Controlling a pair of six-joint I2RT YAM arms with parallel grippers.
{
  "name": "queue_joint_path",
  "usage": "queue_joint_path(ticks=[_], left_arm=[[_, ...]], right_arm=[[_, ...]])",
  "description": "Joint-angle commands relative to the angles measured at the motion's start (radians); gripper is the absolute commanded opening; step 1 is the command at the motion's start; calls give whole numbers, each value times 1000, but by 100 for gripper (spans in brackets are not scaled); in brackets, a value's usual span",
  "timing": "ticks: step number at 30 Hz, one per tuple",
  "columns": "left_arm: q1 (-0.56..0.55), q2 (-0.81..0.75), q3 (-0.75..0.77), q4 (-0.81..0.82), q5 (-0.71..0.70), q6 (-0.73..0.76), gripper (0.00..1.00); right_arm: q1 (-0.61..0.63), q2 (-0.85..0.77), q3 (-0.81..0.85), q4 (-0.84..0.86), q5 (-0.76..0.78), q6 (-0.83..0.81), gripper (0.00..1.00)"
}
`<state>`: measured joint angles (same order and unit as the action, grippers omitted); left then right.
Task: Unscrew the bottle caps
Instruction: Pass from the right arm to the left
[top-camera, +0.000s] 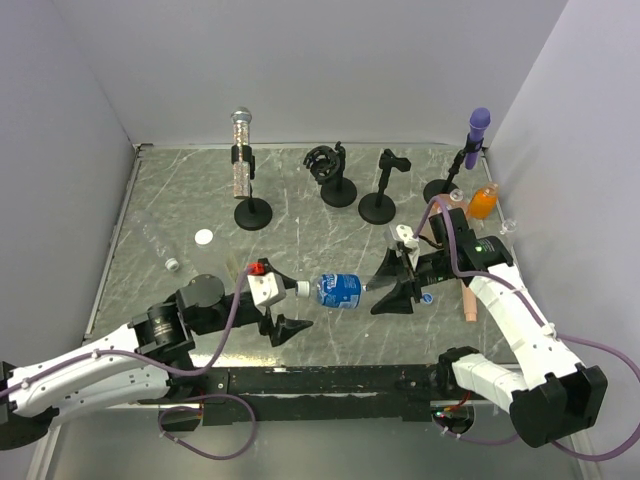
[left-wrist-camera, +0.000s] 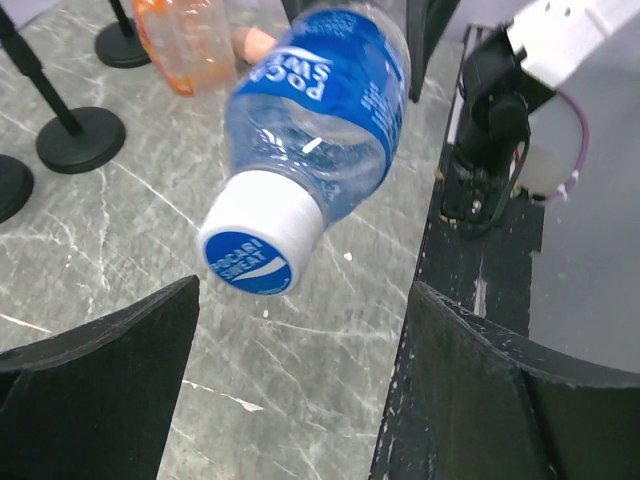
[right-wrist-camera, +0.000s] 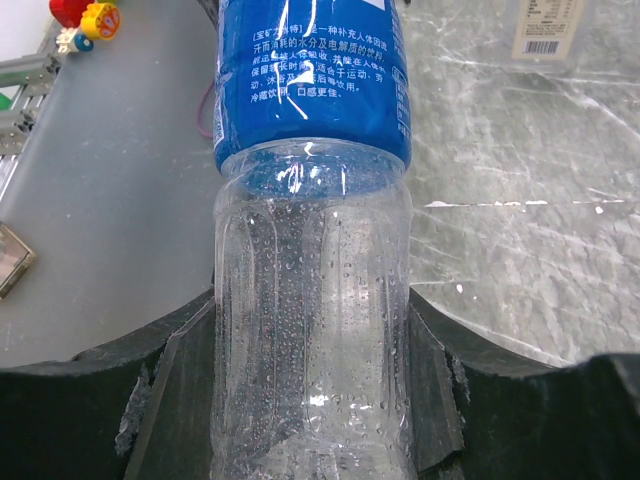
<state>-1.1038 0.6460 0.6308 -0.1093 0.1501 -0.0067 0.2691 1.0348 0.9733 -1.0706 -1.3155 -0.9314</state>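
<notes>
A clear bottle with a blue label (top-camera: 340, 289) hangs level above the table, its white-and-blue cap (top-camera: 303, 288) pointing left. My right gripper (top-camera: 388, 283) is shut on its clear lower body (right-wrist-camera: 310, 330), both fingers pressed against its sides (right-wrist-camera: 312, 400). My left gripper (top-camera: 288, 303) is open, and in the left wrist view the cap (left-wrist-camera: 255, 245) sits just beyond its fingertips (left-wrist-camera: 305, 300), touching neither finger. The cap is still on the bottle's neck (left-wrist-camera: 320, 110).
Loose caps lie on the table: a small one (top-camera: 172, 264) and a blue one (top-camera: 427, 297). A clear bottle (top-camera: 150, 235) lies at the left, an orange bottle (top-camera: 483, 202) stands at the right. Black microphone stands (top-camera: 253, 213) line the back.
</notes>
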Motion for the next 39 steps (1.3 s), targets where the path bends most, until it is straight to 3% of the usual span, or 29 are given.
queue_joint_path(ticks=[1,7,16,22,26,33,36,39], left_arm=[[1,1,50,102,65,65,86],[1,-19,43,102,57,50,79],[1,9,69,102,66,33,60],[1,21,78,141,78,25,57],[1,32,83,132,89,27,49],[2,38,95,111,120,25,13],[2,37,99,71,121,28,1],[2,43,122,13,118,46,1]], right_arm=[[-7,-24,-10,12,-62,-15,13],[-5,-24,-15,1,-73,-38,13],[-4,-19,-13,-25,-79,-66,13],[-2,-25,-19,-23,-79,-66,14],[-2,-24,-16,-26,-77,-70,14],[-1,-18,-21,-25,-67,-73,15],[4,-22,-22,-15,-44,-70,28],[10,-24,4,-35,-2,-101,58]])
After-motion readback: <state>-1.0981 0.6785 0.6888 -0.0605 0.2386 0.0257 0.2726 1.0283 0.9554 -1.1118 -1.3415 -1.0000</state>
